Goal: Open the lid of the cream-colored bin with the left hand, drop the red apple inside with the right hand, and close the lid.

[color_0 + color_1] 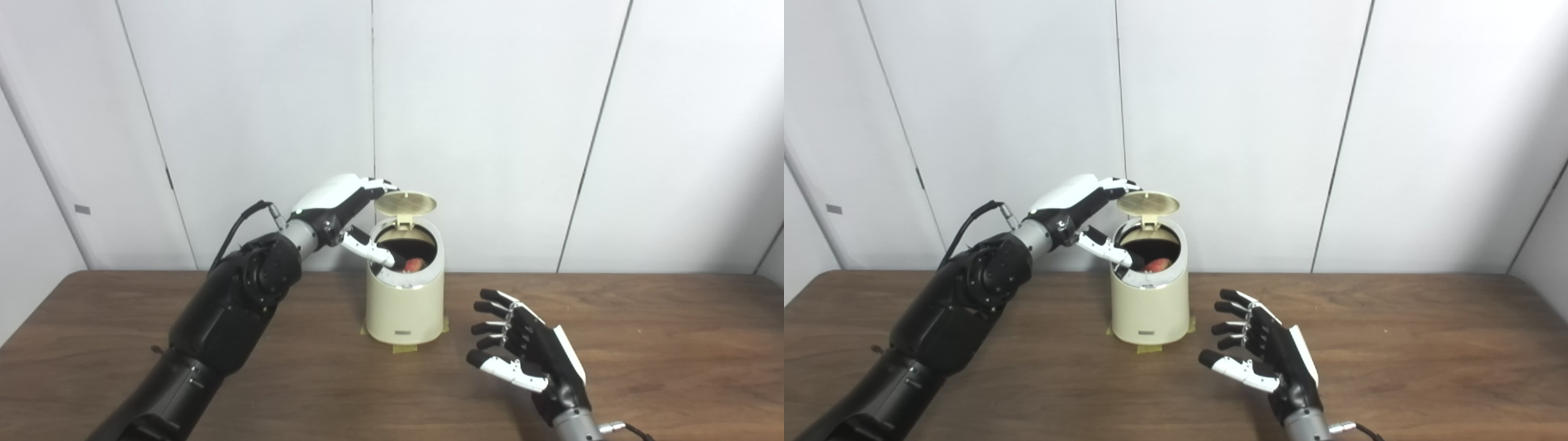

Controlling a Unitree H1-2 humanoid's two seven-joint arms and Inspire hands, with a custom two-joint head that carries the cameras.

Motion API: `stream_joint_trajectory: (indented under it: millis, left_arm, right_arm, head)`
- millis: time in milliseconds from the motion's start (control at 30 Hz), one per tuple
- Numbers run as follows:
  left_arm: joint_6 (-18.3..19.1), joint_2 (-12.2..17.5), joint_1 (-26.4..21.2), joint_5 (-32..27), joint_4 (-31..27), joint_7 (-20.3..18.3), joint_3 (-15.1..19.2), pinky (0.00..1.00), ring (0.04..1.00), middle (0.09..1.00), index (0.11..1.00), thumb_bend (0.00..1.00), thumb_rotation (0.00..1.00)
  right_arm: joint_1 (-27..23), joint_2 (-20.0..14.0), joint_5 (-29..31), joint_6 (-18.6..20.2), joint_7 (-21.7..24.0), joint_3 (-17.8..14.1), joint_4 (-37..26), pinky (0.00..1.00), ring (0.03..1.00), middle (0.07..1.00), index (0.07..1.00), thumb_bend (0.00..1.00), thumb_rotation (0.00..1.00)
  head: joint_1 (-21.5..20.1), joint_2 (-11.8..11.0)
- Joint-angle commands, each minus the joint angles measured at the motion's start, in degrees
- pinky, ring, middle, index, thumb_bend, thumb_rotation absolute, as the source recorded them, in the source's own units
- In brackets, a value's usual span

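The red apple point(414, 264) lies inside the cream-colored bin point(405, 306), low in the dark opening, so the drop looks done and the step in hand is closing the lid. The lid point(405, 203) stands tipped up on its hinge at the back of the bin, just beyond the fingertips of the left hand point(339, 207), which touch or nearly touch its raised upper edge at the left. That hand's thumb reaches down past the bin's rim toward the opening. Whether the fingers pinch the lid or only rest on it I cannot tell.

To close well, the thumb should come clear of the opening first, or the lid will catch on it. Then the fingers can press the lid forward and down over the hinge, slowly, so the taped bin does not tip.

The right hand point(525, 350) hovers over the table point(674, 343), open and empty, well apart from the bin on its near right side.
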Motion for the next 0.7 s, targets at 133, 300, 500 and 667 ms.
stream_joint_trajectory:
  millis: [133,300,500,667]
  left_arm:
    - [-0.52,1.71,-2.49,-1.44,-4.96,-1.93,1.75,1.0,1.0,0.97,0.878,0.98,0.36]
    - [0.15,2.54,-1.95,-1.59,-7.82,-3.83,2.02,1.0,1.0,0.961,0.879,0.99,0.36]
    - [0.82,3.39,-1.47,-1.49,-10.48,-6.34,2.07,1.0,1.0,0.955,0.881,1.0,0.38]
    - [1.29,4.38,-1.25,0.19,-12.04,-8.46,1.0,1.0,1.0,0.949,0.886,0.98,0.35]
  right_arm:
    - [-2.61,0.03,-0.55,-0.91,-0.38,0.34,-1.16,0.55,0.622,0.753,0.769,0.79,0.29]
    - [-2.79,0.04,-0.5,-0.96,-0.33,0.36,-0.99,0.53,0.618,0.756,0.772,0.79,0.3]
    - [-2.96,0.05,-0.58,-0.58,-0.24,0.55,-1.18,0.53,0.613,0.759,0.773,0.79,0.29]
    - [-2.91,0.22,0.0,-0.27,-0.11,0.55,-1.61,0.52,0.606,0.757,0.773,0.78,0.27]
  head:
    - [0.2,0.07]
    - [0.26,0.33]
    - [0.37,0.6]
    - [0.26,0.8]
